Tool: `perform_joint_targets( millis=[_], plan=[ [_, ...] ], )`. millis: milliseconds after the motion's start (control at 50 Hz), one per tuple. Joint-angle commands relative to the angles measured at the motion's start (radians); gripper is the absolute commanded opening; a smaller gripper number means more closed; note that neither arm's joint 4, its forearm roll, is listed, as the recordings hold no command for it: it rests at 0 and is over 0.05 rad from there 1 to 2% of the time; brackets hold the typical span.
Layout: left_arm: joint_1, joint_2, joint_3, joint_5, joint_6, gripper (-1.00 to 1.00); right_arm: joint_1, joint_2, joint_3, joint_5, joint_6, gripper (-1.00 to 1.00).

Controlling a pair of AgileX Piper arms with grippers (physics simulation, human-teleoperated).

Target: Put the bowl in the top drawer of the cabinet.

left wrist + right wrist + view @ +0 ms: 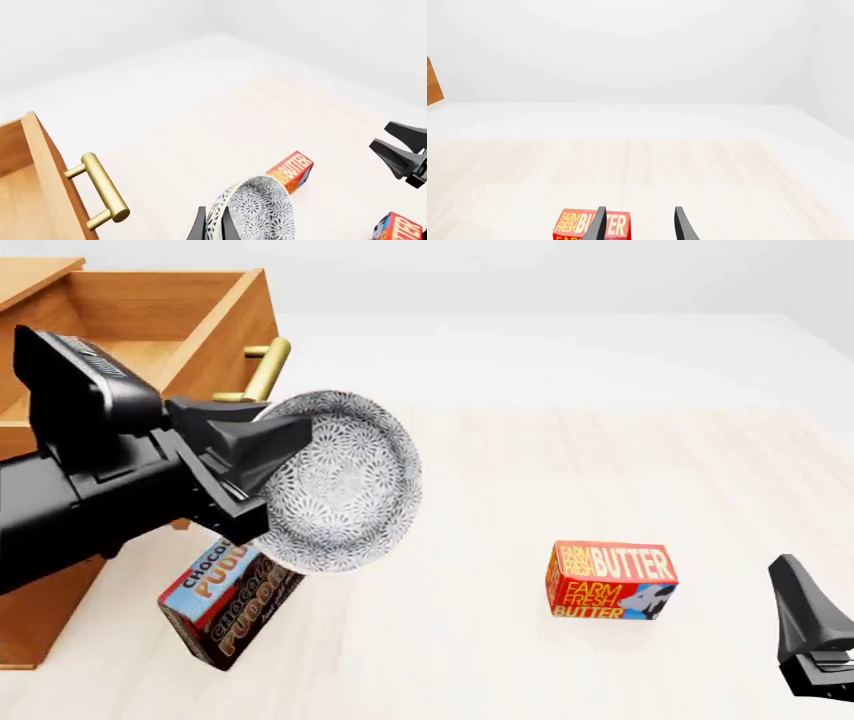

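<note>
Clamped on the rim of the bowl point(340, 480), the jaws of the left gripper point(267, 455) hold it tipped on edge in the air, its patterned inside facing the front camera. It hangs above the desk point(534, 460), just beside the open top drawer point(147, 310) of the cabinet point(27, 610), near the drawer's brass handle point(263, 370) but not over the drawer box. In the left wrist view the bowl point(257, 210) sits between two dark fingers point(198, 225), with the handle point(103, 187) and the drawer's wooden front point(47, 165) off to one side.

Below the bowl a chocolate pudding box point(227, 605) stands tilted on the desk. A red butter box point(611, 580) lies well apart from it, toward the right arm. The right gripper point(639, 225) has its jaws parted with nothing between them, and the butter box point(590, 225) shows just behind one finger. In the front view only one dark finger point(807, 625) of that gripper reaches into the corner.
</note>
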Motion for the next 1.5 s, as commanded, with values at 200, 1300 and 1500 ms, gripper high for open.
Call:
perform_joint_targets(
  millis=[200, 1300, 1500],
  plan=[
    [0.111, -0.090, -0.111, 0.098, 0.034, -1.00, 0.000, 0.000, 0.000, 0.000, 0.000, 1.00],
    [0.550, 0.066, -0.437, 0.213, -0.063, -1.00, 0.000, 0.000, 0.000, 0.000, 0.000, 1.00],
    [0.619, 0.148, -0.469, 0.199, -0.102, -1.00, 0.000, 0.000, 0.000, 0.000, 0.000, 1.00]
  ],
)
